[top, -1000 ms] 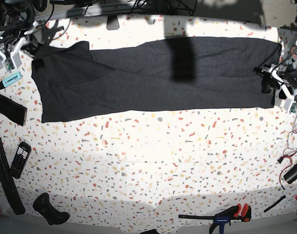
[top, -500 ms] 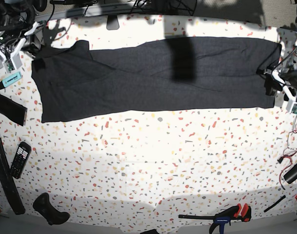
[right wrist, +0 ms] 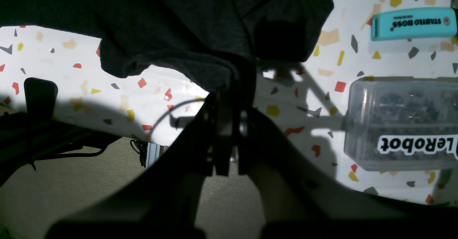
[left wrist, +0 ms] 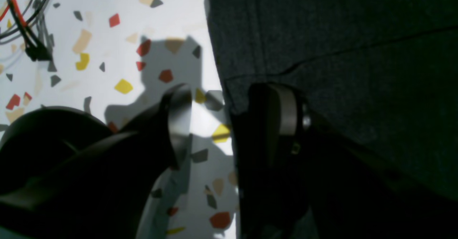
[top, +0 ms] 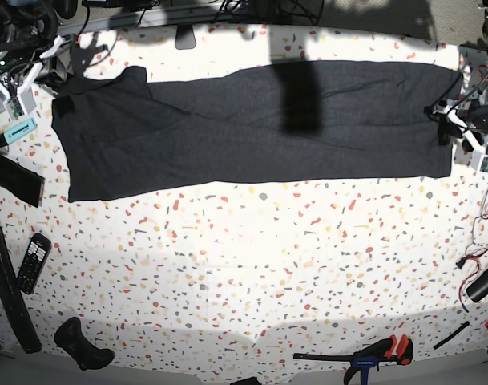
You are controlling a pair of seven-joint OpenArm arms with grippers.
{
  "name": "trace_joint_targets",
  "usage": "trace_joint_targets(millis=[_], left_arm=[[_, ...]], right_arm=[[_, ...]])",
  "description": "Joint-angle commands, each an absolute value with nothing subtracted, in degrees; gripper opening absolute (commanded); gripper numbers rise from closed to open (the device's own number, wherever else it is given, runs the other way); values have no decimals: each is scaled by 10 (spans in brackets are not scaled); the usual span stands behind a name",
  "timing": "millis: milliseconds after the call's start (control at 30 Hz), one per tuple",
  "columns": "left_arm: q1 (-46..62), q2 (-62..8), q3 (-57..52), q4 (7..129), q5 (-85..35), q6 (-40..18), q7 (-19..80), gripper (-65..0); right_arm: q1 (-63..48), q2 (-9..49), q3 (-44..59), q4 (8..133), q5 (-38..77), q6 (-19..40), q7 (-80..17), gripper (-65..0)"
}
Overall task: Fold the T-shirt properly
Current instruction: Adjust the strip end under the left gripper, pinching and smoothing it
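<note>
The dark charcoal-grey soft knit T-shirt (top: 252,128) lies as a long flat band across the far half of the white speckled terrazzo-pattern table (top: 252,265), plain side up, sleeve end toward 9 o'clock. A shadow bar crosses its middle.

The right gripper (right wrist: 229,99) is clamped on a bunched fold of the shirt's edge, lifting it. Beside it lie a turquoise plastic highlighter pen (right wrist: 411,22) and a clear plastic box labelled LeRobot (right wrist: 400,124).

The left gripper (left wrist: 225,124) stands part open, one finger over bare table, the other over the hem at 3 o'clock.

Since a second ago, the left arm has shifted slightly toward 12 o'clock along the hem.
</note>
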State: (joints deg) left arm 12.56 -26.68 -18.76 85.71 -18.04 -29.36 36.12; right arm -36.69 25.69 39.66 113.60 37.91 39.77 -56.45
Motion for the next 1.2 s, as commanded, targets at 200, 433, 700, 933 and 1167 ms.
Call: trace_joint_targets(millis=[200,433,700,933,1167], left_arm=[[121,-275,-191,888,-184,-354,329,-341],[122,-273,-191,888,-165,-352,329,-351],[124,-273,-191,888,-165,-352,343,-435],[125,-273,-191,855,-165,-352,347,-435],[123,-274,-191,839,-199,-352,342,-599]], right_arm=[[-369,265,402,1142,386,400,-557,-650],[-369,265,402,1142,386,400,-557,-650],[-369,265,402,1142,386,400,-557,-650],[-369,265,402,1142,386,400,-557,-650],[-369,265,402,1142,386,400,-557,-650]])
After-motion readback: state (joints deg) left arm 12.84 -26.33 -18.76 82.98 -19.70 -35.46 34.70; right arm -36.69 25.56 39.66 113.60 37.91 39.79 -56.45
